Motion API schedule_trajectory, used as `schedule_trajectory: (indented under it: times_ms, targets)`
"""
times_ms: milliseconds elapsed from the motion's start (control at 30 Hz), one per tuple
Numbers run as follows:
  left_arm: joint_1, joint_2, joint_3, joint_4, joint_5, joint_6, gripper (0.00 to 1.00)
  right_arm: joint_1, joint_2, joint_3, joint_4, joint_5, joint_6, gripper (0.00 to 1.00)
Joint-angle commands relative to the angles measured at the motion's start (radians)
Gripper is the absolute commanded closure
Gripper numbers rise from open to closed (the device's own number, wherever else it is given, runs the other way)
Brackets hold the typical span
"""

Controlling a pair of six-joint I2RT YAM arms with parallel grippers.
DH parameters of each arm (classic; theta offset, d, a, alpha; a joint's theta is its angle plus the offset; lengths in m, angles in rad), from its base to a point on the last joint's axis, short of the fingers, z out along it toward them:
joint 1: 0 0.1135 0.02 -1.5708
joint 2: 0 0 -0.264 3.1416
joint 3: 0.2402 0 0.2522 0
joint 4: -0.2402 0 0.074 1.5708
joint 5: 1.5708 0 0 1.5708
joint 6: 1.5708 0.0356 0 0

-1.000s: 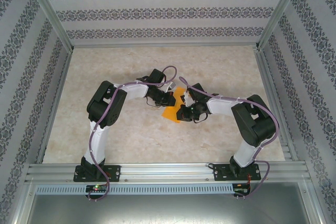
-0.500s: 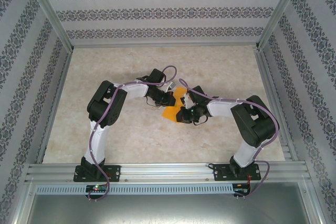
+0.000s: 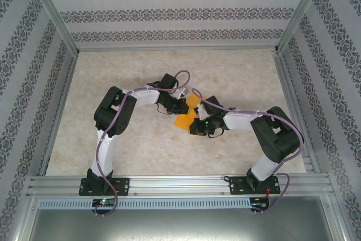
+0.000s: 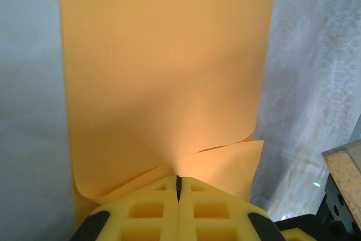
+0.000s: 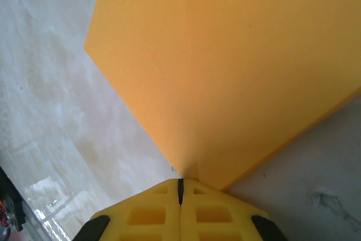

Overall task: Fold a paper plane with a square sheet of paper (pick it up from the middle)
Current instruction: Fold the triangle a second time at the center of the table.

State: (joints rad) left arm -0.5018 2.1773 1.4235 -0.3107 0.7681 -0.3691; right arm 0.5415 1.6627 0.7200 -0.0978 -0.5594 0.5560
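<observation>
Centre of frame: left claw and right claw each clamp an edge of the creased square sheet of paper over the tabletop.

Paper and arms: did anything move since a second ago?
The right claw slid a little to the left and closer to the arm bases, and its wrist came in over the paper. Nothing was grabbed or let go. The left claw stayed put, the paper barely shifted, and both claws are still shut on it.
</observation>
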Motion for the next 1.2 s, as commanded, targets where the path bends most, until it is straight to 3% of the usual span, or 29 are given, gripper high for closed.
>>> schedule_trajectory:
  times_ms: [0,200,367,633,933,1167]
  targets:
    - [0.012,0.093,-0.034,-0.108,-0.144,0.038,0.96,0.021,-0.023,-0.04,-0.089,-0.005,0.029,0.95]
    - [0.012,0.089,-0.033,-0.109,-0.141,0.039,0.96,-0.043,-0.11,-0.045,0.093,-0.036,0.159,0.95]
    - [0.012,0.087,-0.035,-0.109,-0.138,0.038,0.96,-0.064,-0.06,-0.002,0.141,-0.036,0.186,0.95]
    - [0.014,0.088,-0.033,-0.11,-0.133,0.041,0.96,-0.054,0.05,0.05,0.12,-0.048,0.147,0.95]
    - [0.015,0.095,-0.014,-0.123,-0.135,0.045,0.96,-0.043,0.054,0.026,-0.008,0.039,0.06,0.95]
    - [0.017,0.1,-0.001,-0.133,-0.14,0.047,0.96,-0.024,0.049,0.0,-0.017,0.02,0.053,0.96]
